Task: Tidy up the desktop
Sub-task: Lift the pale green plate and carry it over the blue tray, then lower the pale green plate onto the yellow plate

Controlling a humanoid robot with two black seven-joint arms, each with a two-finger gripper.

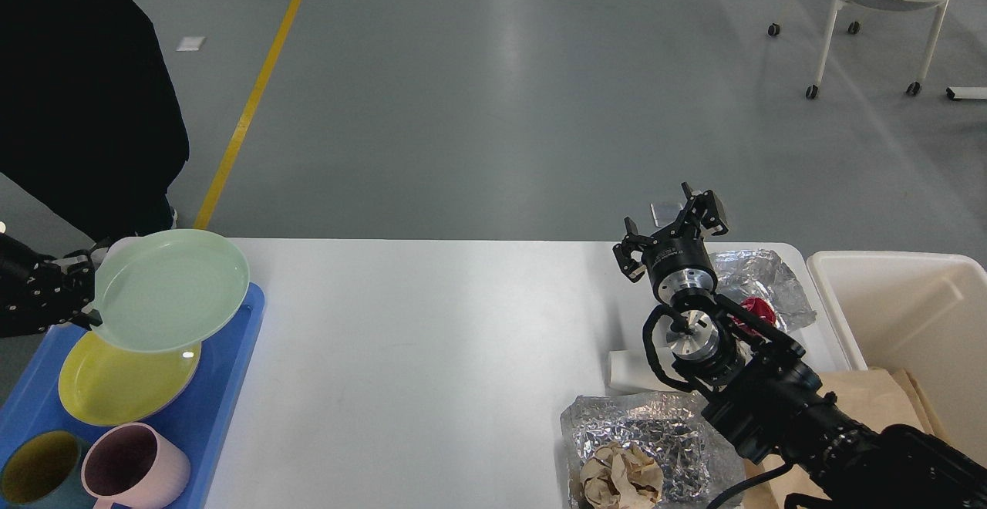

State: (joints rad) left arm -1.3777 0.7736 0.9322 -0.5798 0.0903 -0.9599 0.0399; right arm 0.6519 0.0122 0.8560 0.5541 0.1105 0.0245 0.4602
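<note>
The white desktop spans the view. My left gripper at the far left is shut on the rim of a pale green plate, held well above the yellow plate in the blue tray. My right gripper is open and empty, pointing away above the desktop's far right part. Beside it lies crumpled foil with a red piece. More foil holding crumpled brown paper lies at the front right.
A pink cup and a teal cup with a yellow inside stand in the tray. A cream-white bin stands right of the table, with brown paper beside it. A person in black stands at the far left. A white block lies near my right arm.
</note>
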